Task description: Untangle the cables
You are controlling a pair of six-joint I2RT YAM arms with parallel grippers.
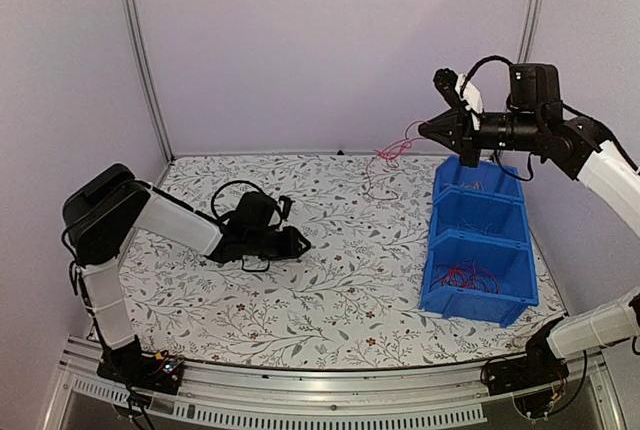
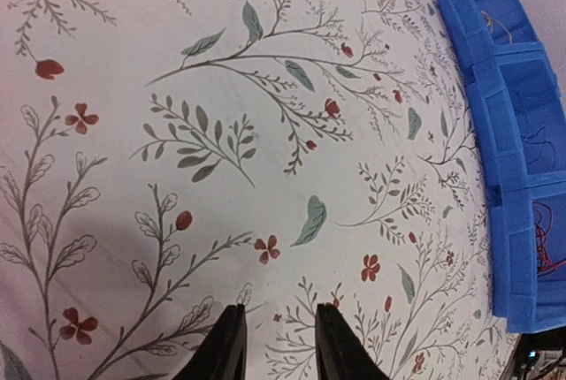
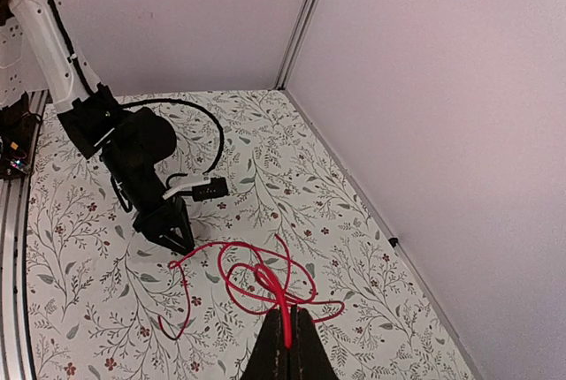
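Three blue bins (image 1: 465,305) stand in a row along the right side of the flower-printed table (image 1: 330,300). The right gripper (image 1: 423,130) is raised above the far end of that row, near the back wall. Its jaws are pressed together on the cables (image 1: 395,148), a loose knot of very thin red strands that hangs from the tips. In the top view the knot is faint against the pale wall, and one strand trails down toward the tablecloth; whether its end touches cannot be made out. The right wrist view shows it better: the gripper (image 3: 285,331) rises from the bottom edge with its base cut off, and the cables (image 3: 265,278) spread from the pinch in several overlapping loops. How many separate wires make up those loops is not clear. The left gripper (image 1: 300,243) lies low over the middle of the table, well apart from the cables, and the top view does not show how its jaws stand. In its own wrist view only the two dark fingertips (image 2: 232,345) show at the bottom edge, standing a little apart with nothing but bare cloth between them. More red wires (image 1: 468,275) lie in the nearest bin. The left wrist view catches that bin's contents only at the frame's right edge, and shows thin dark and orange traces in the other two bins, too fine to describe.
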